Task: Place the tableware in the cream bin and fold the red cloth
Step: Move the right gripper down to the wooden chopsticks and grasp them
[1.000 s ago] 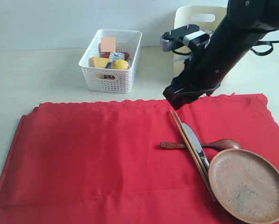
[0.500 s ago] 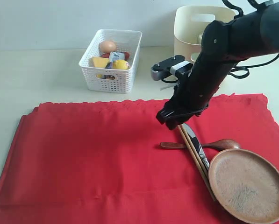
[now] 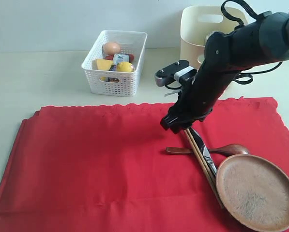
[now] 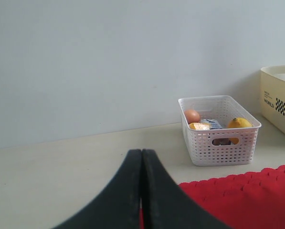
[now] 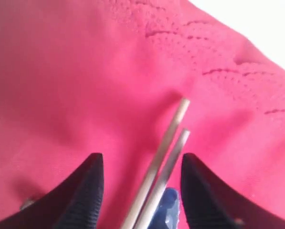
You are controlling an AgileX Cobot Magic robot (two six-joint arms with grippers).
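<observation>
Down from the cream bin, the right gripper hangs, jaws parted and empty, astride the chopsticks' tips on the red cloth, ready to grasp.

Flat red cloth carries 2 chopsticks, knife, crossing spoon and brown plate at its near right corner; cream bin upright behind.

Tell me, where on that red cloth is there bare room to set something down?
The left half of the red cloth, from its left edge to the right gripper, is bare, as is the tabletop left of the white basket. The right front is crowded: chopsticks, knife, wooden spoon and brown plate cluster there.
</observation>
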